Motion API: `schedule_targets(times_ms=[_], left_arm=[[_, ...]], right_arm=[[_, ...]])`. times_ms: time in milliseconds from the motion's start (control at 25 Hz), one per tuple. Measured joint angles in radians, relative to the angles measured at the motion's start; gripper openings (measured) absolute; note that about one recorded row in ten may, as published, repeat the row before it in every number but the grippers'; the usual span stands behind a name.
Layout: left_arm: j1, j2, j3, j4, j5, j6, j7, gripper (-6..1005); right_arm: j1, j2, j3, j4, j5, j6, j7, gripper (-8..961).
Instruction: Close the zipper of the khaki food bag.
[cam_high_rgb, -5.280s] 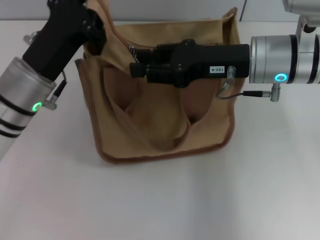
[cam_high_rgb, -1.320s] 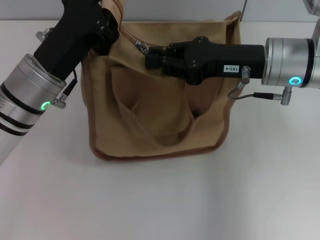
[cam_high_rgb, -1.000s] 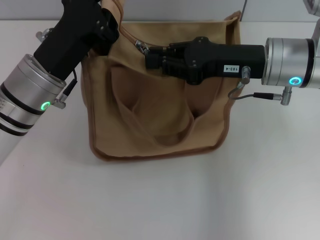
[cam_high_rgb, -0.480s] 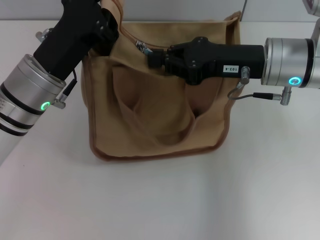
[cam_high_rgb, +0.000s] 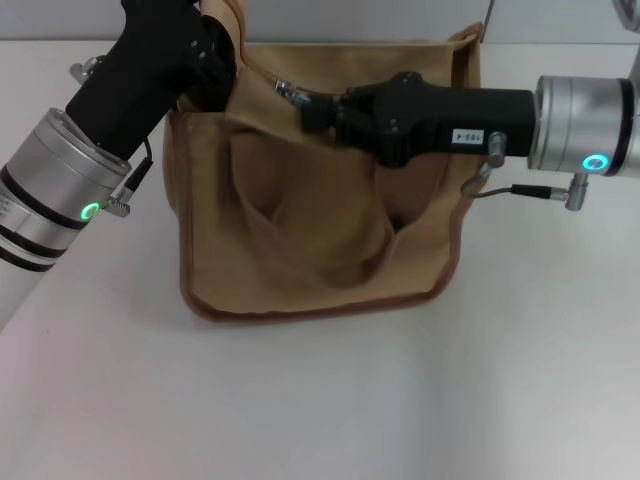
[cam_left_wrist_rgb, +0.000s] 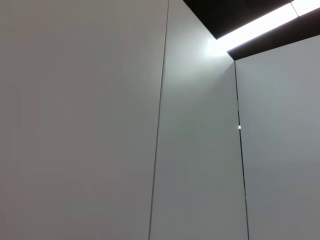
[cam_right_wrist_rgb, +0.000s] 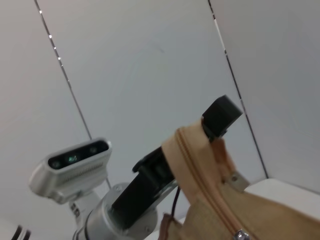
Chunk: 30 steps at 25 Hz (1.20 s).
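The khaki food bag (cam_high_rgb: 320, 200) is seen at frame centre. Its upper-left corner is clamped by the left gripper (cam_high_rgb: 215, 60); the zipper (cam_high_rgb: 290, 95) pull is pinched by the right gripper (cam_high_rgb: 312, 112). The small pull might be lost if the bag shifts.

Before me a plain white table (cam_high_rgb: 330, 400) carries the khaki food bag (cam_high_rgb: 320, 250), which stands directly on its surface
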Motion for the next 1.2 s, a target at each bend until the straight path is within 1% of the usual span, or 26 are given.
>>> schedule_targets(times_ms=[120, 440, 720, 880, 1040, 1200], left_arm=[[0.009, 0.0, -0.002, 0.0, -0.005, -0.01, 0.004, 16], [0.036, 0.0, -0.031, 0.002, -0.006, -0.029, 0.005, 16], [0.063, 0.001, -0.076, 0.008, -0.007, -0.031, 0.006, 16], [0.07, 0.002, -0.091, 0.01, -0.007, -0.031, 0.004, 17], [0.071, 0.003, -0.092, 0.01, -0.007, -0.031, 0.006, 17], [0.078, 0.004, -0.103, 0.011, -0.007, -0.031, 0.006, 17]], right_arm=[[-0.009, -0.003, 0.034, -0.001, 0.0, -0.008, 0.003, 8], [-0.021, -0.01, 0.037, 0.002, -0.001, -0.006, 0.005, 8], [-0.045, -0.015, 0.038, 0.003, -0.003, 0.001, 0.006, 8], [-0.055, -0.022, 0.04, 0.003, -0.003, 0.002, 0.011, 8], [-0.06, -0.023, 0.04, 0.003, -0.003, -0.004, 0.019, 8], [-0.085, -0.032, 0.041, 0.0, -0.004, -0.007, 0.037, 8]])
